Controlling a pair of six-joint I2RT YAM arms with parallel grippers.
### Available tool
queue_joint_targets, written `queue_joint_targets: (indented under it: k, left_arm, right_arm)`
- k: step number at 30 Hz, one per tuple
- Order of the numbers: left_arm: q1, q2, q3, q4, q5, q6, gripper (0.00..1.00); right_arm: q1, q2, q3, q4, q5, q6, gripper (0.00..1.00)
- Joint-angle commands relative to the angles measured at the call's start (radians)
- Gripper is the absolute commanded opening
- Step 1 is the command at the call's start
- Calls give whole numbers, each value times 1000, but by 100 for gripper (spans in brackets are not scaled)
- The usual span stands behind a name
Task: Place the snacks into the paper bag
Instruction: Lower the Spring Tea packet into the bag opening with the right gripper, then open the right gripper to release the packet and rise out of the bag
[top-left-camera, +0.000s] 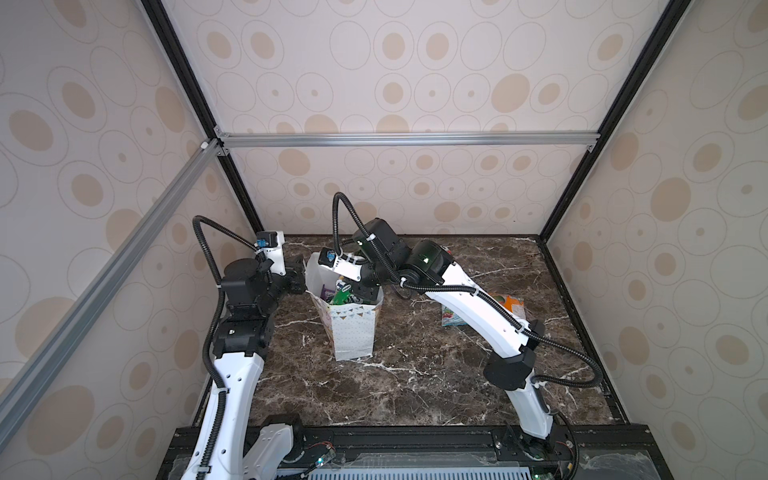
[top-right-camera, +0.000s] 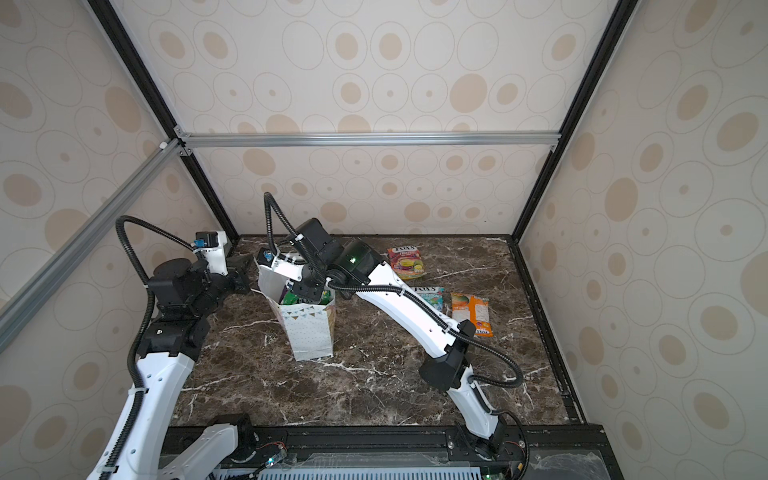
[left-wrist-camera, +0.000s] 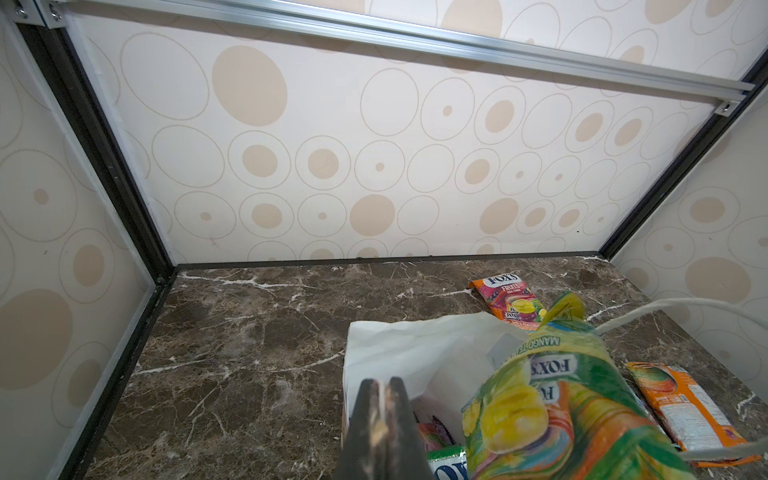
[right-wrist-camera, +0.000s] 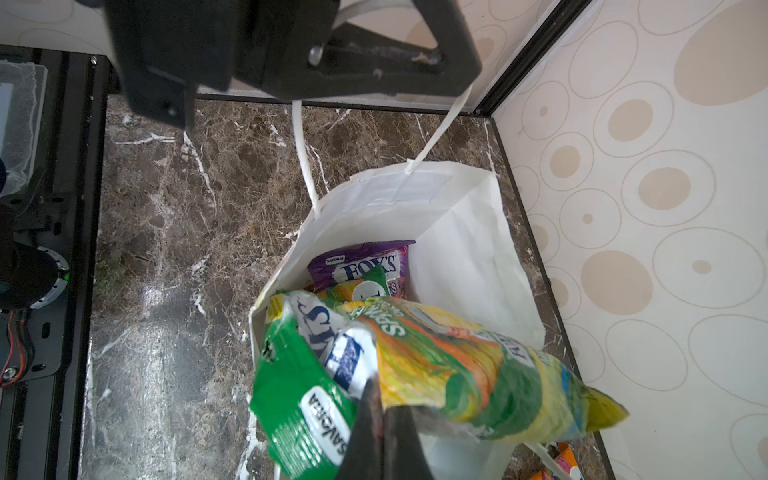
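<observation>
Over the open mouth of the white dotted paper bag (right-wrist-camera: 469, 257), a yellow-green glossy pouch (right-wrist-camera: 436, 361) pinched by the clenched right end effector (right-wrist-camera: 382, 409). Long axis crosswise to the opening, bag straight below. At the far-left rim, left end effector (left-wrist-camera: 381, 395) clamped, seemingly on the bag's white handle. Readable: "FOX'S", "SAVORIA", "MANGO TEA". Inside, purple pouch (right-wrist-camera: 361, 262) marked "FOX'S". Rightward on the marble tabletop (top-right-camera: 374, 386): orange-pink pouch (top-right-camera: 405, 262) reading "FOX'S FRUITS", teal pouch (top-right-camera: 430, 295) reading "BLOSSOM", orange pouch (top-right-camera: 471, 313).
</observation>
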Motion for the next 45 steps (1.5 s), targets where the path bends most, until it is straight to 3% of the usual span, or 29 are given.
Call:
queue_joint_targets:
  k: [1, 6, 17, 32, 39, 41, 45]
  left_arm:
    - [6, -18, 19, 34, 2, 29, 0]
    - [6, -20, 19, 34, 1, 29, 0]
    - [6, -26, 22, 29, -8, 34, 0]
    - [6, -30, 22, 29, -14, 35, 0]
    - [7, -29, 22, 28, -19, 39, 0]
    - [6, -28, 22, 27, -19, 37, 0]
    - [6, -27, 23, 27, -18, 38, 0]
  right_arm:
    - [4, -12, 9, 45, -63, 2, 0]
    - [3, -4, -4, 30, -79, 8, 0]
    - [0, -33, -77, 10, 86, -13, 0]
    - [1, -65, -103, 3, 101, 25, 2]
    - [1, -76, -102, -9, 126, 30, 9]
    - [2, -79, -97, -9, 125, 31, 17]
    - [3, -81, -88, -1, 116, 39, 22]
